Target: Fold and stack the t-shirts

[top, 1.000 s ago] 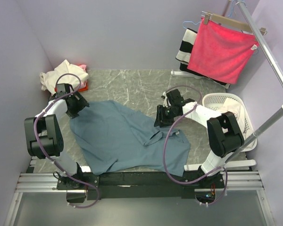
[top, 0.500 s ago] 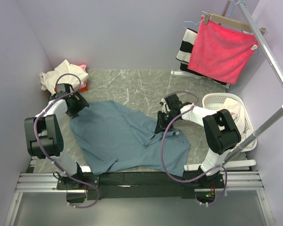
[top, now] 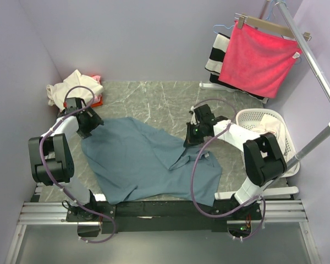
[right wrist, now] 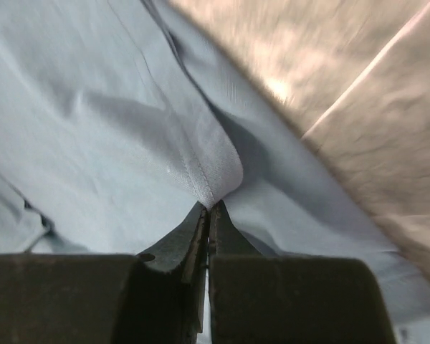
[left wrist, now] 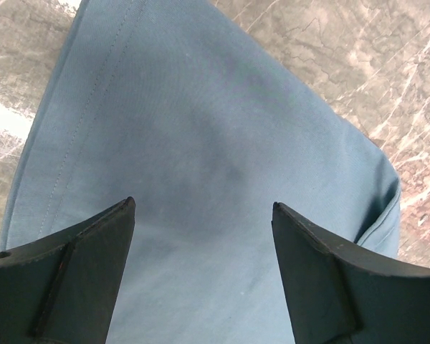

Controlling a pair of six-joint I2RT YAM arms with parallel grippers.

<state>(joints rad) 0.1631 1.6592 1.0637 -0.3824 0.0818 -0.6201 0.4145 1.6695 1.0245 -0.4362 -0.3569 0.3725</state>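
Note:
The dusty blue-grey t-shirt (top: pixel 137 162) lies spread and rumpled on the marble table. My left gripper (top: pixel 93 122) is open, its jaws wide apart just above the shirt's far left corner (left wrist: pixel 201 143). My right gripper (top: pixel 191 138) is shut on a seamed fold of the blue-grey shirt (right wrist: pixel 211 175) at its right edge, lifting it slightly. A pile of cream, white and pink/red shirts (top: pixel 74 88) sits at the far left corner.
A white laundry basket (top: pixel 272 135) with cloth stands at the right. A bright pink-red towel (top: pixel 258 58) and a striped cloth (top: pixel 217 55) hang on a rack at the back right. Bare marble (top: pixel 154 102) lies behind the shirt.
My right gripper dipped toward the shirt's right edge, then pulled back up and right a little with the fold pinched. The left arm has stayed still.

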